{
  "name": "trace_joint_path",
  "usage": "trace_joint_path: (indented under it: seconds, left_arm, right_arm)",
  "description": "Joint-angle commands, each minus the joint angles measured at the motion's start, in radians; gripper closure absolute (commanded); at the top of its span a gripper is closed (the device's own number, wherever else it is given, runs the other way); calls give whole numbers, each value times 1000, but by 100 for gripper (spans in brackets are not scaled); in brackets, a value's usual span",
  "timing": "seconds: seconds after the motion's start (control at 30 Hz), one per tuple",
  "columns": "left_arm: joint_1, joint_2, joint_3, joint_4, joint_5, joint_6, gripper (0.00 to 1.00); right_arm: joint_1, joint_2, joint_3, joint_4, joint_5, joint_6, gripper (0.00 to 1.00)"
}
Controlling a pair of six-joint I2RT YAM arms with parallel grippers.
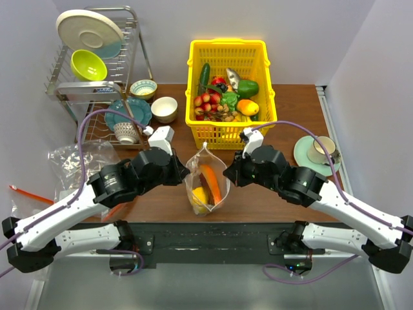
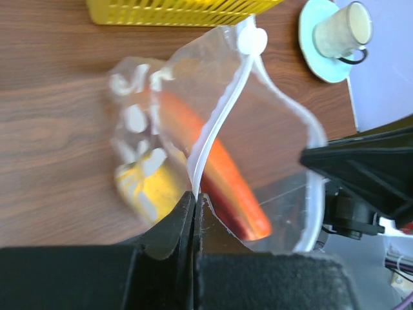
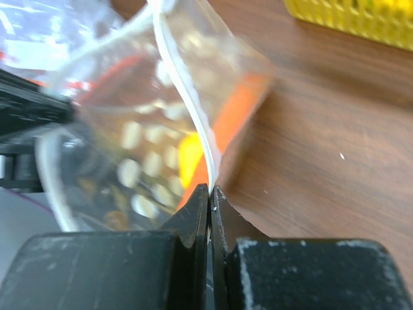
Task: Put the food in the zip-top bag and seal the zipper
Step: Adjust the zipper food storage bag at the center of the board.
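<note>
The clear dotted zip-top bag (image 1: 206, 184) hangs open between both grippers above the wooden table. Inside it lie an orange papaya-like slice (image 1: 211, 182) and a yellow piece (image 1: 200, 199). My left gripper (image 1: 185, 174) is shut on the bag's left mouth edge; in the left wrist view the whitish zipper strip (image 2: 216, 123) runs into my shut gripper (image 2: 195, 195), with the orange slice (image 2: 226, 174) and the yellow piece (image 2: 151, 187) beyond. My right gripper (image 1: 227, 174) is shut on the right mouth edge; its wrist view shows the zipper (image 3: 187, 97) entering my shut gripper (image 3: 210, 188).
A yellow basket (image 1: 227, 126) with more toy produce stands just behind the bag. A cup on a teal saucer (image 1: 317, 154) sits at the right. A dish rack (image 1: 97, 71) with plates and bowls stands back left. Other clear bags (image 1: 71, 158) lie at the left.
</note>
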Motion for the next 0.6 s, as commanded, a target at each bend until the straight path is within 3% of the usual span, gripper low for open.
trace_joint_path:
  seconds: [0.0, 0.17, 0.27, 0.37, 0.4, 0.5, 0.57]
  left_arm:
    - [-2, -36, 47, -106, -80, -33, 100]
    - [-2, -74, 88, -209, -136, -45, 100]
    - [-1, -91, 107, -256, -168, -51, 100]
    - [-2, -99, 124, -287, -186, -50, 100]
    - [-1, -102, 125, -295, -194, -50, 100]
    - [-1, -109, 106, -278, -196, -48, 100]
    - [-2, -119, 57, -243, -179, -33, 100]
  right_arm:
    - [2, 32, 94, 13, -31, -31, 100]
    - [2, 86, 105, 45, -85, -20, 100]
    - [2, 116, 102, 64, -109, -5, 91]
    - [2, 127, 98, 88, -121, 4, 76]
    - [2, 130, 102, 96, -125, 6, 65]
    - [2, 132, 114, 84, -125, 7, 46]
    - [2, 123, 121, 67, -103, 1, 41]
